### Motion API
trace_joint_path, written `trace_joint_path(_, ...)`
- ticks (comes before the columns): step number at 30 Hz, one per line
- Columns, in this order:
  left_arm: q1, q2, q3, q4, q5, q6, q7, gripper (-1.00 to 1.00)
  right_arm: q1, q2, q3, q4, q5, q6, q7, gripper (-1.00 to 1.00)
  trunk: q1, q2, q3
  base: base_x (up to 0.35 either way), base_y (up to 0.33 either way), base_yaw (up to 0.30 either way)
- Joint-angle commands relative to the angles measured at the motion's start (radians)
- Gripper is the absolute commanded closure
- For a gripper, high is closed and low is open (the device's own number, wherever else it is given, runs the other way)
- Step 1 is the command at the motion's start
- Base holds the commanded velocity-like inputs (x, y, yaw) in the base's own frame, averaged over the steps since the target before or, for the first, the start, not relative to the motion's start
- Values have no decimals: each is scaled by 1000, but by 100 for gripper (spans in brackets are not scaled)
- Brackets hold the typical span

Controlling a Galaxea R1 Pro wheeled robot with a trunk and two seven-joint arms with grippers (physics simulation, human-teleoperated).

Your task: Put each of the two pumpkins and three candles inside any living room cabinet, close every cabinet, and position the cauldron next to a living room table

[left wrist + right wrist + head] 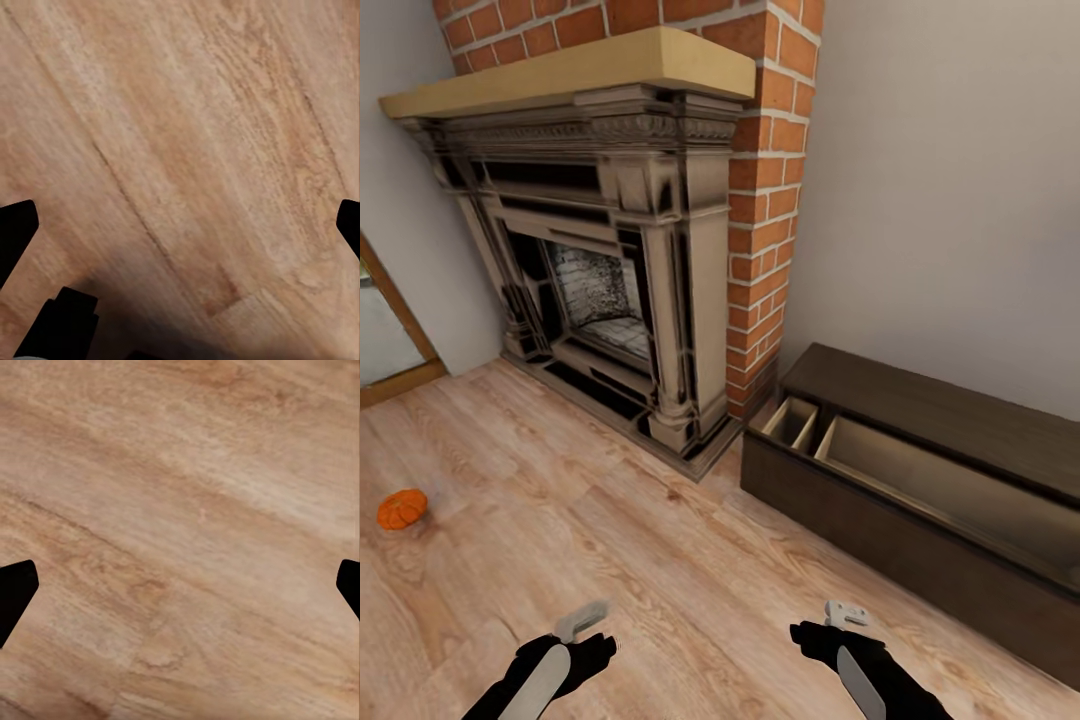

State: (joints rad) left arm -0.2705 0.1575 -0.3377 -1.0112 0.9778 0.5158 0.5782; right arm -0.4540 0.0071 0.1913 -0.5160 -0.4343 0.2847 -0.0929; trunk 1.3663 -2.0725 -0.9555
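Ahead, a long low dark brown cabinet (920, 470) stands against the wall, just right of a brick chimney with an ornate carved fireplace (610, 260). Its top drawers are pulled out, showing pale wood insides; the compartments in sight look bare. One small orange pumpkin (402, 509) lies on the wooden floor (660, 560) at the far left, well apart from the cabinet and from both arms.

Both arms hang low over the floor at the near edge of the head view. The left claw (180, 225) is spread wide: in the left wrist view its dark fingertips (16, 225) sit at opposite edges with only floor planks between them. The right claw (180, 585) is likewise wide apart, its fingertips (15, 592) at either edge above bare planks, gripping nothing.
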Motion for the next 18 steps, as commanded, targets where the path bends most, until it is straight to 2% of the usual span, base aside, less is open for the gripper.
trace_joint_path(1,-1,1,-3,-1,10,0,9,-100,0,-1,7,-3,-11,4,-10,-100,0,0,-1,0,0,292)
trace_joint_path(18,-1,2,-3,-1,10,-7,9,-100,0,-1,7,-2,-11,3,-10,-100,0,0,-1,0,0,292)
